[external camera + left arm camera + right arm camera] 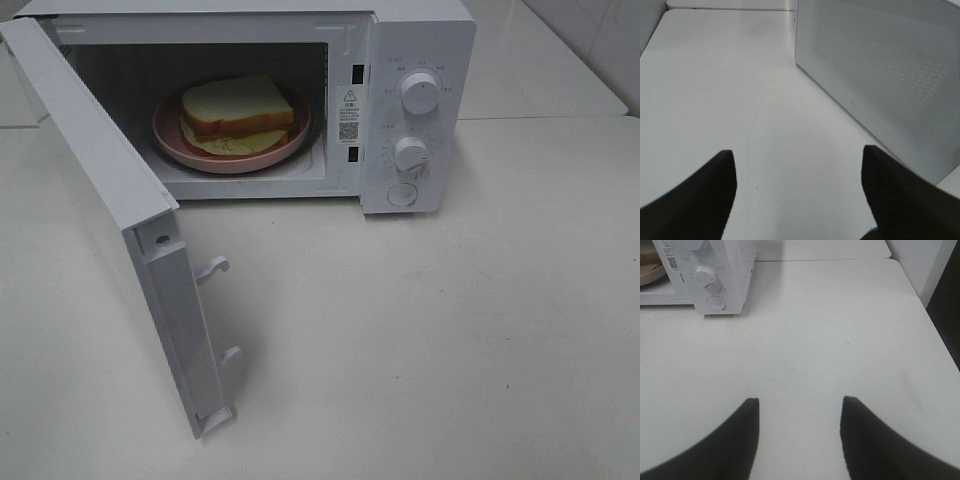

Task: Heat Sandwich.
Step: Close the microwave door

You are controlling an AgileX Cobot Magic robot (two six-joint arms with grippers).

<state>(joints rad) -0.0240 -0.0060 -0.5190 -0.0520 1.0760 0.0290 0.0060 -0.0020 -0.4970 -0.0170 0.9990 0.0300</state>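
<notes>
We judged the task about half done: the loading was finished, while closing up and starting the heat were left.

Furthest left, the left gripper (pixel 797 150) hung over the table (pixel 450 330) with its jaws spread wide and nothing between them. It sat just beside a white perforated panel (pixel 880 75), which we took for the outer face of the door (pixel 110 190). That door stood swung partly open, so it had not yet been shut.

Inside the microwave (pixel 420 40) cavity we saw a pink plate (pixel 230 165), and on it lay the sandwich (pixel 238 105), flat, with pale filling poking out beneath the bread. Nothing else was in the cavity.

Further right, the upper knob (pixel 420 92) and lower knob (pixel 411 153) had no gripper near them; we could not read their settings.

The right gripper (pixel 800 399) hovered over bare table, well apart from the control panel, its jaws parted and empty.
</notes>
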